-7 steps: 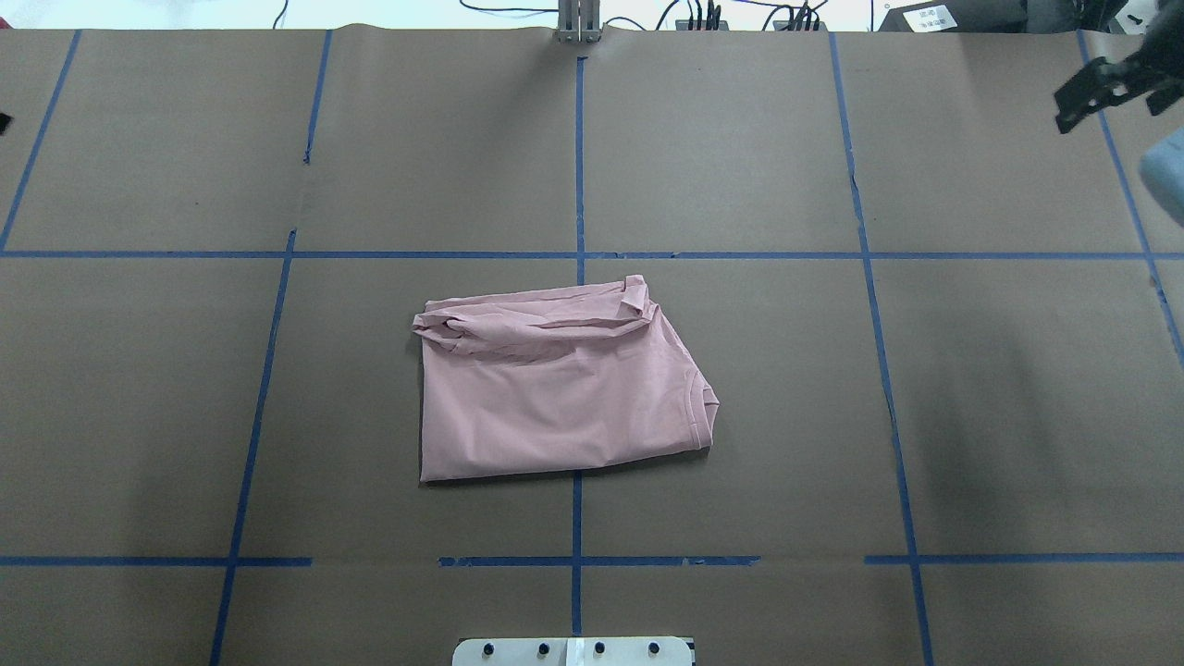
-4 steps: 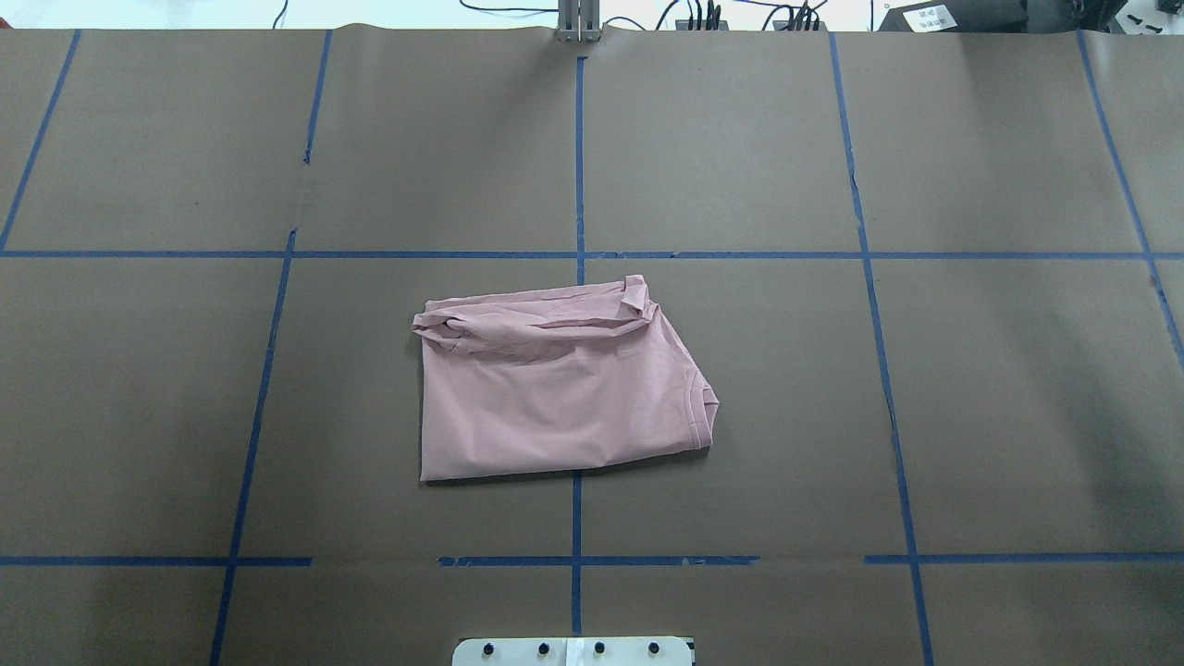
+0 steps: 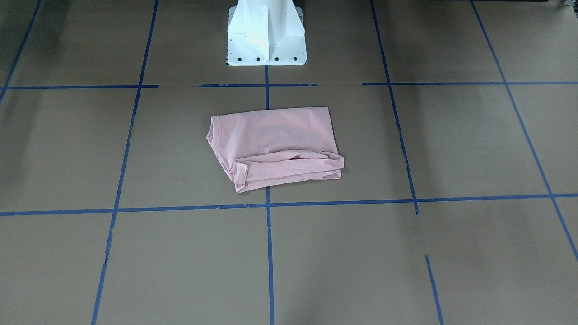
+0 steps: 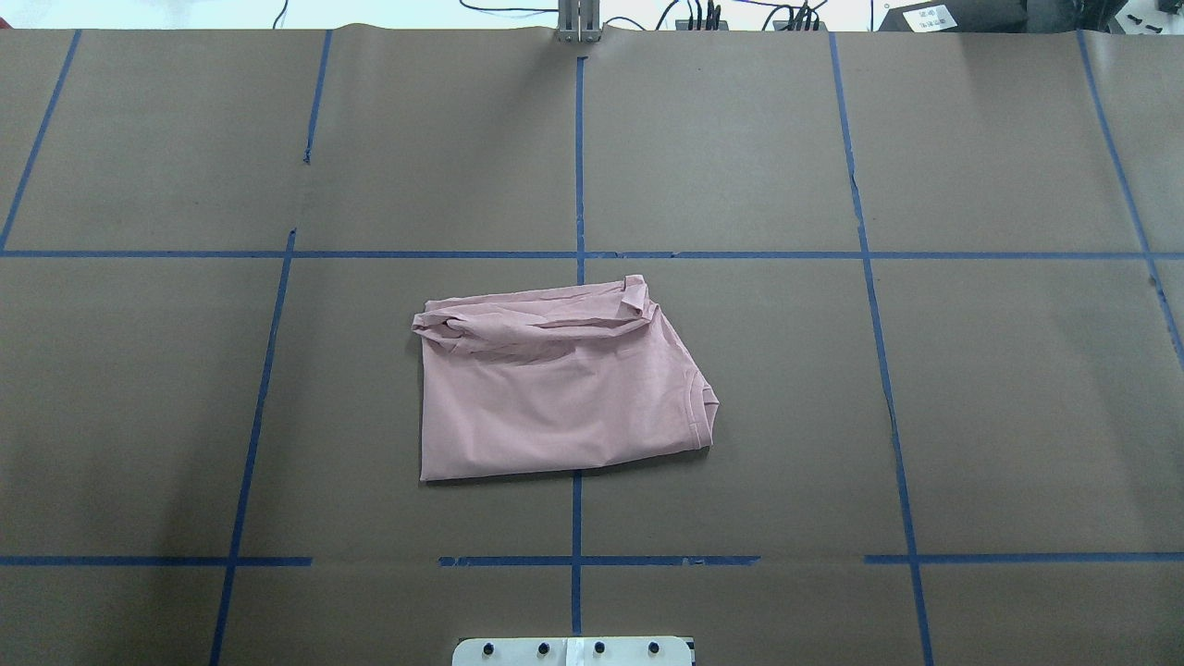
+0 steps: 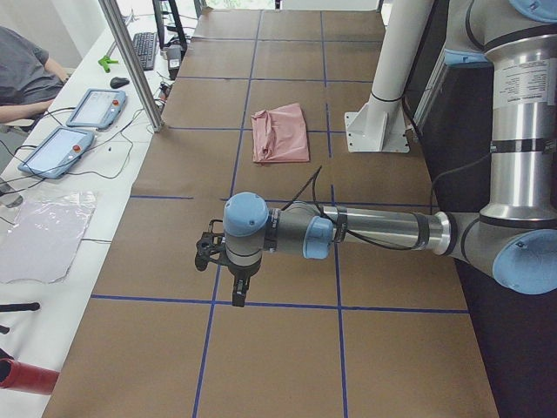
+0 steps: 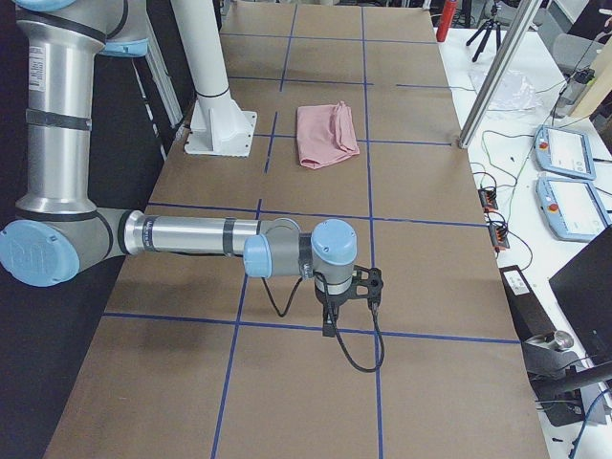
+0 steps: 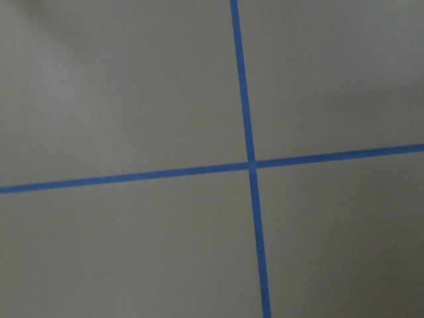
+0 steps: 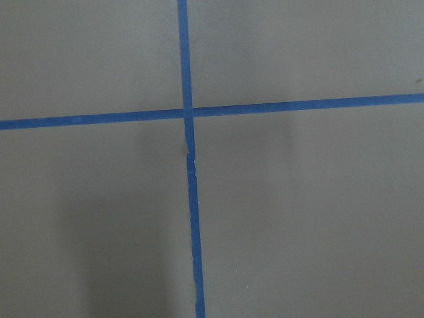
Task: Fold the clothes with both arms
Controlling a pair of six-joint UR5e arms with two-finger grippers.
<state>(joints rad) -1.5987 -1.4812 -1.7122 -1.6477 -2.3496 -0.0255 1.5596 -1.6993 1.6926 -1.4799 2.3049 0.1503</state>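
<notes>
The pale pink T-shirt [image 4: 555, 398] lies folded into a rough rectangle near the table's middle, plain side up, with the collar at its right and a bunched edge along its far side. It also shows in the front view [image 3: 275, 144] and in both side views [image 5: 280, 132] [image 6: 325, 134]. The left gripper [image 5: 237, 292] hangs over bare paper far from the shirt, at the table's left end. The right gripper [image 6: 330, 320] hangs over the right end. I cannot tell if either is open or shut. Both wrist views show only paper and blue tape.
Brown paper with a blue tape grid [image 4: 579, 254] covers the table. The white pedestal base [image 3: 265, 40] stands at the robot's side of the shirt. A metal post [image 5: 130, 61], tablets [image 5: 91, 106] and a seated person [image 5: 22, 70] are beyond the far edge.
One second ago the right gripper showed at the overhead view's top right edge; it has since left that view. The shirt has not moved.
</notes>
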